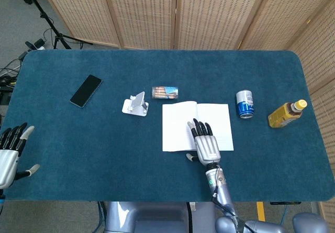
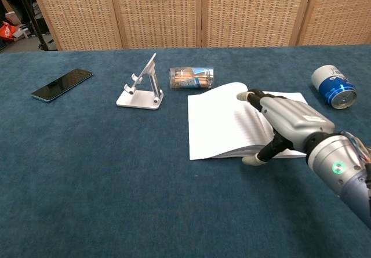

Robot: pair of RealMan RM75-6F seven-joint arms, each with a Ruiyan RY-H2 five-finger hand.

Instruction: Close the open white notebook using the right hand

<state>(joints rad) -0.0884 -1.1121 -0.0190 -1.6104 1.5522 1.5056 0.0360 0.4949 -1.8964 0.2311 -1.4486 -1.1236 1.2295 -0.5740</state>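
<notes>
Two hands in view, w/ the white notebook [image 1: 197, 125] as landmark. Far left of it, at the table's [image 1: 157, 70] near-left corner, sits the left hand [image 1: 10, 152]: fingers extended and slightly apart, thumb out to the side, holding nothing; seen in head view only.

Black phone [image 1: 86, 90] lies well left of the notebook, slightly farther back. Silver phone stand [image 1: 135, 104] is nearer, left of the notebook's far-left corner, its plate tilted up in chest view [image 2: 142, 88]. Small clear jar [image 1: 165, 92] lies on its side just behind the notebook's left page, close to the far edge but apart.

Notebook itself lies open and flat at table centre, both pages up, lined paper visible in chest view [image 2: 217, 122].

Right hand [image 1: 205, 141] rests palm-down on the notebook, approx. at the spine and the right page's inner part. Fingers [image 2: 249, 95] straight, slightly fanned, tips toward the far edge. Thumb [image 2: 255, 158] reaches below the notebook's near edge onto the table cloth; can't tell if it's under the pages.

Right of the notebook: blue-and-white can [image 1: 244, 104] lying near its far-right corner, apart. Further right, a yellow bottle [image 1: 286, 113] stands upright, well apart.
</notes>
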